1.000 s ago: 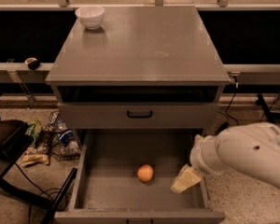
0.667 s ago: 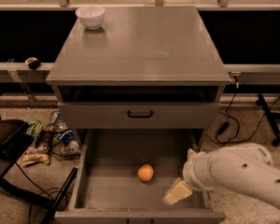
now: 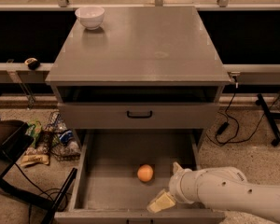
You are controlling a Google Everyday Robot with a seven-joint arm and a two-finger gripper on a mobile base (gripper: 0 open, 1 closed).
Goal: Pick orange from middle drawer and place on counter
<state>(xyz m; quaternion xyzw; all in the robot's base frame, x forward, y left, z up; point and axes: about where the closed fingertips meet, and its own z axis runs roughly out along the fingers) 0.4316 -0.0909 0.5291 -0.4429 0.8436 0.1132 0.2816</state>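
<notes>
the arm [image 3: 226, 193] reaches in from the right of the middle drawer [image 3: 113, 158], which stands pulled out. its thick white forearm lies low and nearly level across the drawer's front right corner, and the wrist turns inward over the tray. the gripper [image 3: 168, 185] sits inside the drawer near its front right, just to the right of the orange [image 3: 145, 173]. its jaws are spread apart and grasp nothing: one pale tip points toward the drawer's front edge, the other toward its back. the orange rests on the drawer's floor, a little right of its middle and toward the front, apart from the jaws. above the drawer is the counter [image 3: 144, 50], with a white bowl [image 3: 90, 17] at its far left corner.
</notes>
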